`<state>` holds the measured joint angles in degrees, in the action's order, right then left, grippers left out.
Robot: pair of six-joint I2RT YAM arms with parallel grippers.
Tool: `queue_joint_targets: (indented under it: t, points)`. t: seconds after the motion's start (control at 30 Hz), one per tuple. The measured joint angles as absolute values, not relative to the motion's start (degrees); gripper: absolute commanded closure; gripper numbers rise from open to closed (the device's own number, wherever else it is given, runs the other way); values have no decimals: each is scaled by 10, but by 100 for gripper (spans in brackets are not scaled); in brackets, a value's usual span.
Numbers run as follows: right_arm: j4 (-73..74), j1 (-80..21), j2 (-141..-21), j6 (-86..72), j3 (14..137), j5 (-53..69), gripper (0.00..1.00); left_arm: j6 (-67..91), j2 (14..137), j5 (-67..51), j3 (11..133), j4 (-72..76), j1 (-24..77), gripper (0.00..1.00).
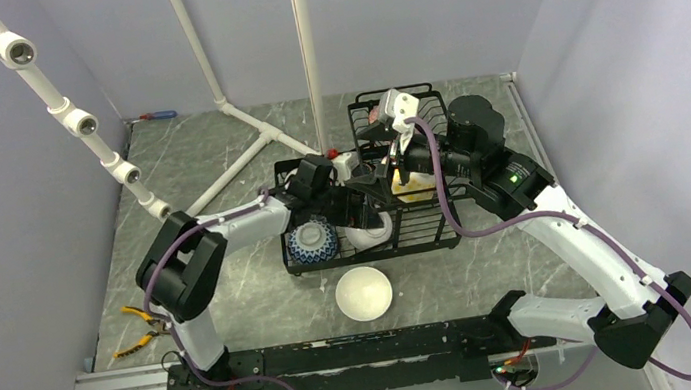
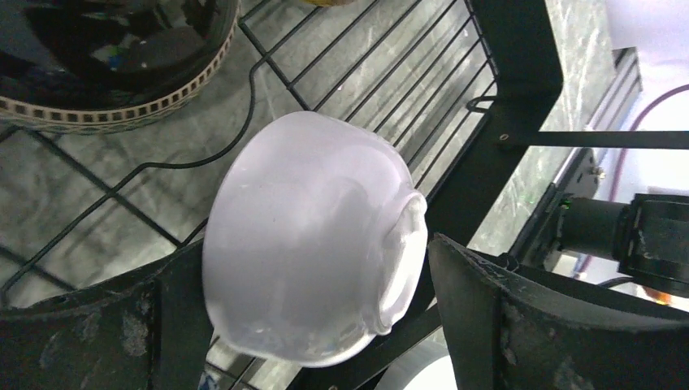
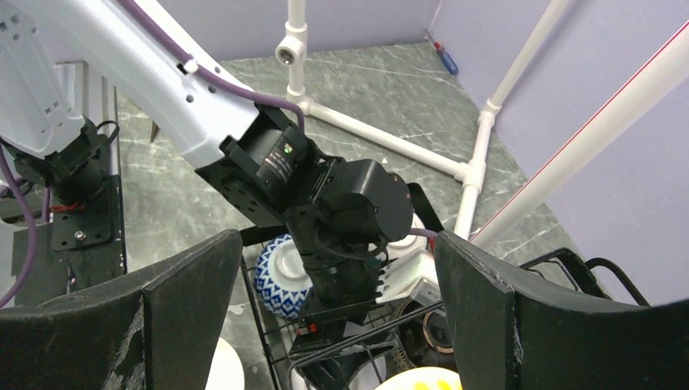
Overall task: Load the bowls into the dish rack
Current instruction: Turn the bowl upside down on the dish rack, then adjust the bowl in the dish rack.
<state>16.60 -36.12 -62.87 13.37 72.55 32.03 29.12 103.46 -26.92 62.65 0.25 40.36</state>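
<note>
black dish rack [image 2: 520, 57], white bowl [image 2: 313, 236], blue-patterned bowl [image 1: 312, 243]

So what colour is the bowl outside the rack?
The bowl is plain white, clearest in the top external view.

You have open desk [image 1: 265, 306] left of the rack [image 1: 428, 243] and along its near edge, where a loose white bowl [image 1: 364, 293] sits. Behind the rack's left side, the white pipe frame [image 1: 251, 157] bars the way. Inside the lower tray it is tight. Your left tool [image 2: 317, 301] stands spread around a tipped white bowl [image 2: 313, 203], with a dark bowl [image 2: 106, 65] close beside it and the rack's wall opposite. The right arm [image 1: 539, 205] leans over the rack's right side.
</note>
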Motion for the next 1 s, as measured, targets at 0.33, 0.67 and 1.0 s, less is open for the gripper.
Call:
queue_joint_targets:
  t: [0.33,0.67,1.0]
  points:
    - [165,-361,-629,134,725,322,8,173,982,-161,628,-66,414,5]
    - [164,-361,-629,134,723,322,8,118,875,-52,573,-49,434,5]
    - [162,-361,-624,134,722,322,8,157,855,-74,517,-16,425,64]
